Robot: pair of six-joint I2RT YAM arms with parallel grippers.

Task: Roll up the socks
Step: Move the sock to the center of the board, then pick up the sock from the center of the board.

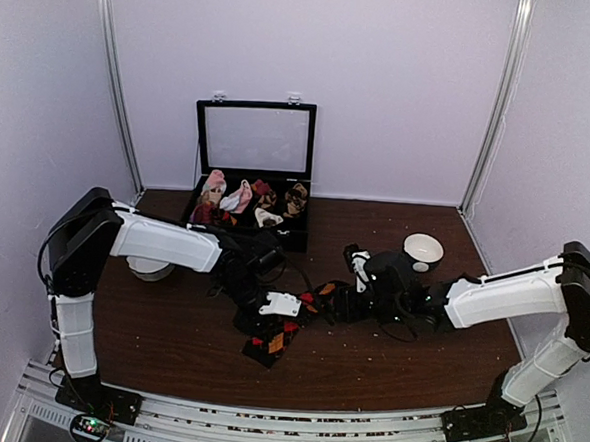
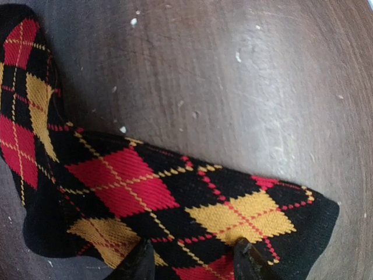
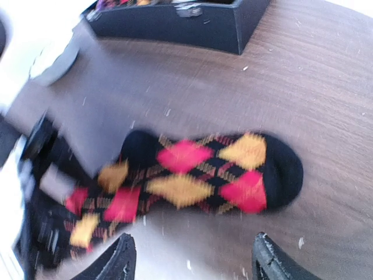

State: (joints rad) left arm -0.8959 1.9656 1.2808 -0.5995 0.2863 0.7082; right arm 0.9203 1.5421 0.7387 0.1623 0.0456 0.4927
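Spread flat on the dark brown wooden counter [image 1: 157,343], near the front of the black hinged box with the clear lid [image 1: 257,106] and slightly to its right: black soft-knit argyle socks with red and orange diamonds [image 1: 286,333]. Kept flat and lengthwise, probably for a clean start to the roll from one end. No roll formed yet, by the look of it.

Left fingers [image 2: 137,265] about half parted, tips down on the knit at the end farther from the box, with the fabric between them smooth and unbunched, so not yet a pinch. Placed that way, seemingly, to nip the edge and turn it over.

Right fingers [image 3: 274,265] spread wide above the rounded toe end, off to the right of the box front, holding nothing; view blurred. Possibly waiting there to pin that end down during rolling.

Inside the box: pink, white and dark sock bundles [image 1: 238,198], left alone. To the right of the box: a small round bowl [image 1: 422,251], white inside and dark outside, well apart from the socks.
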